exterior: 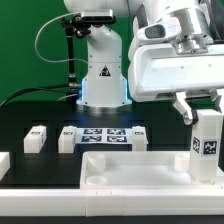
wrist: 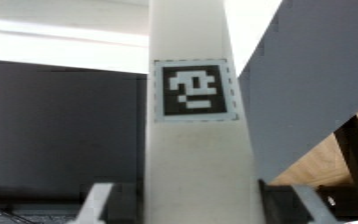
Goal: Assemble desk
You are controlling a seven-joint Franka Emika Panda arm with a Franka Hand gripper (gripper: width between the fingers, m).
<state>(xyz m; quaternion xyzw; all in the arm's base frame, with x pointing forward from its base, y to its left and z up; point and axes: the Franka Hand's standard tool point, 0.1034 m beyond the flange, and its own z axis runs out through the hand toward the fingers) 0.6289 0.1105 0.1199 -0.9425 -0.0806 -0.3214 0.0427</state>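
Observation:
The desk's white rimmed panel (exterior: 140, 170) lies at the front of the black table. My gripper (exterior: 203, 108) is open around a white square post leg (exterior: 207, 145) that stands upright on the panel's corner at the exterior view's right. In the wrist view the leg (wrist: 197, 120) fills the middle, its black-and-white tag facing the camera, with a finger (wrist: 108, 200) on each side. Two more legs, one (exterior: 35, 139) and another (exterior: 67, 139), lie on the table at the exterior view's left.
The marker board (exterior: 110, 135) lies flat behind the panel, in front of the arm's base (exterior: 103, 75). A white block (exterior: 4, 163) sits at the exterior view's left edge. A white part (exterior: 139, 137) lies beside the marker board.

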